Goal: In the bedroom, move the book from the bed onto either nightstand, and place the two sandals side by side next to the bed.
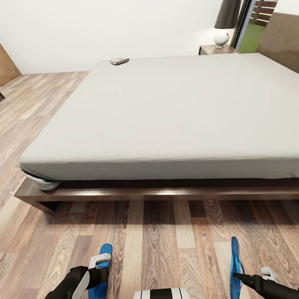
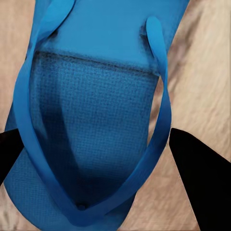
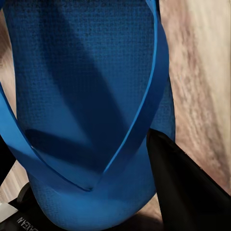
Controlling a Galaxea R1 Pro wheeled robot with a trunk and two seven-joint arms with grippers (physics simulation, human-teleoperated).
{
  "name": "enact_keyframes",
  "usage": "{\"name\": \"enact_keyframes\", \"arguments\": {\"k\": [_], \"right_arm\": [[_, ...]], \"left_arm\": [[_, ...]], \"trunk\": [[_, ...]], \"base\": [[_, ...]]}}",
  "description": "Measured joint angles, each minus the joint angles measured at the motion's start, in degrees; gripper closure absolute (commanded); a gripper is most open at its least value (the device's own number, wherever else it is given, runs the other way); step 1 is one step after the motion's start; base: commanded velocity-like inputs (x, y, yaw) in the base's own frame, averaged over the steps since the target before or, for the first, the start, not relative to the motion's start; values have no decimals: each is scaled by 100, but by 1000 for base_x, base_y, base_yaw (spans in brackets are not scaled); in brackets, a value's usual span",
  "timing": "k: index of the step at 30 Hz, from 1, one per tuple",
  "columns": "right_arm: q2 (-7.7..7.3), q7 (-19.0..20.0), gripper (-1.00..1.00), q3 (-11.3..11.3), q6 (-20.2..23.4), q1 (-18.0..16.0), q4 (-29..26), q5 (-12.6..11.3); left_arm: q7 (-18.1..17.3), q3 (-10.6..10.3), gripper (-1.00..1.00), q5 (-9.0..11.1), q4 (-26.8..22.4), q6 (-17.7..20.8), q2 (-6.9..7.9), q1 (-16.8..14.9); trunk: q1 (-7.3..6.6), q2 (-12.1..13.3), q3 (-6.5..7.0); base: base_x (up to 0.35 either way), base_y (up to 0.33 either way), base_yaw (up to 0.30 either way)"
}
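While the head view shows the book (image 1: 119, 60) lying at the far corner of the bed (image 1: 165, 117), away from the nightstand (image 1: 216, 49) with its lamp (image 1: 225, 21), the two sandals are held well apart above the floor (image 1: 165, 238), the left sandal (image 1: 100, 277) in the left gripper (image 1: 99, 262) and the right sandal (image 1: 235, 268) in the right gripper (image 1: 249, 278). The left wrist view has dark fingers (image 2: 202, 178) on either side of the sandal's straps, jaws closed on them and holding the sandal. The right wrist view has a finger (image 3: 185, 187) against the blue sole, and those jaws grip it; neither part of the task looks finished.
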Motion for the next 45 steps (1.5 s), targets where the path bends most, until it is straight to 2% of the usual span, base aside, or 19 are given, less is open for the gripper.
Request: {"name": "enact_keyframes", "arguments": {"k": [32, 45], "right_arm": [[-2, -3, 100, 1, -3, -2, 1, 3], [-2, 1, 100, 3, -1, -2, 0, 3]], "left_arm": [[0, 2, 100, -3, -1, 5, 4, 0], [-4, -2, 100, 6, 1, 9, -14, 0]], "trunk": [[1, 0, 0], [6, -1, -22]], "base": [[203, 262, 0], [17, 24, 0]]}}
